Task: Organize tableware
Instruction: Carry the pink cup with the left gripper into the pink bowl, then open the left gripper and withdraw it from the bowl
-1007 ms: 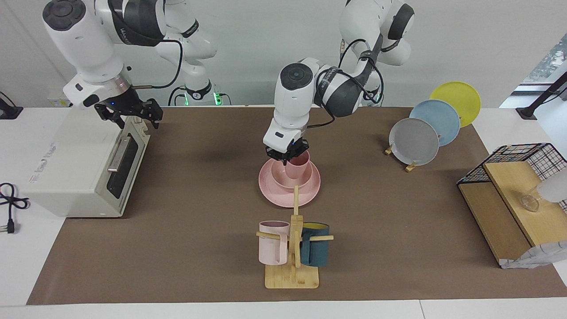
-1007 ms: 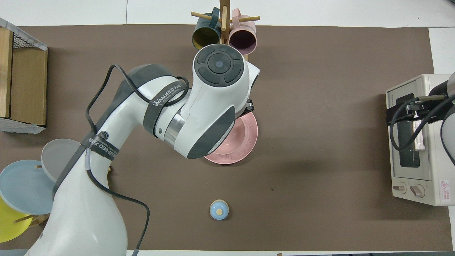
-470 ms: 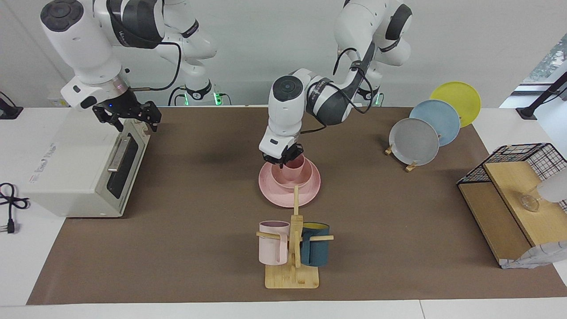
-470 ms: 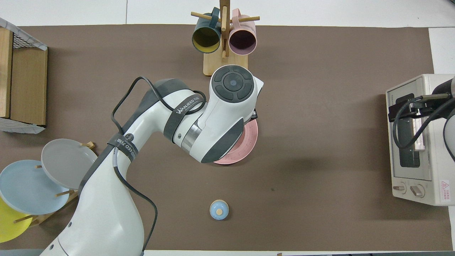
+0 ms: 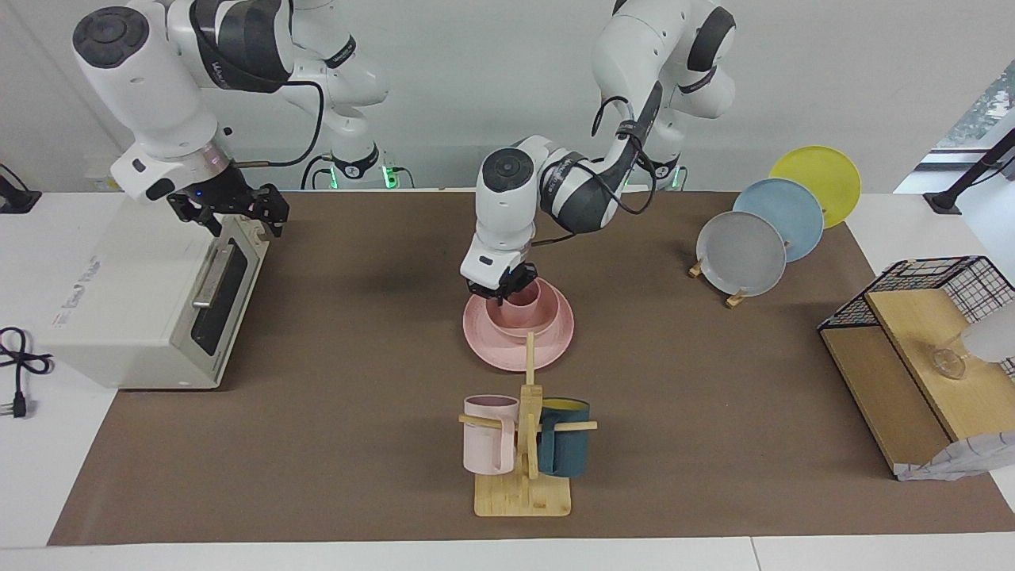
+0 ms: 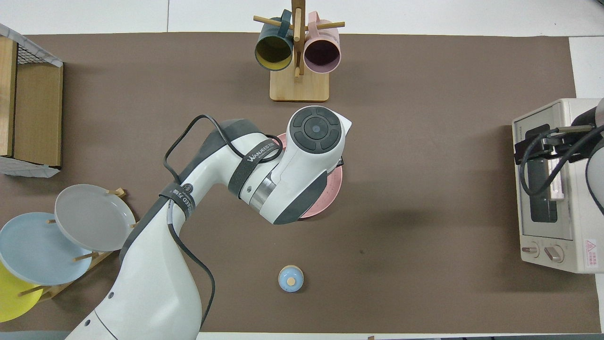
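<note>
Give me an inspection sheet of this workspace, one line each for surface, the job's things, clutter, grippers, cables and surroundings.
Surface: brown mat on a white table.
Job's things: cup in the bowl, bowl on the pink plate, mid-mat.
Clutter: mug stand with a pale pink mug and a teal mug; plate rack with grey plate, blue plate and yellow plate; small blue knob; toaster oven; wire shelf.
Grippers: left gripper shut on the cup's rim; right gripper waits open over the toaster oven.
Cables: black cord and plug beside the toaster oven; cables along both arms.
Surroundings: white wall, window at the left arm's end.
</note>
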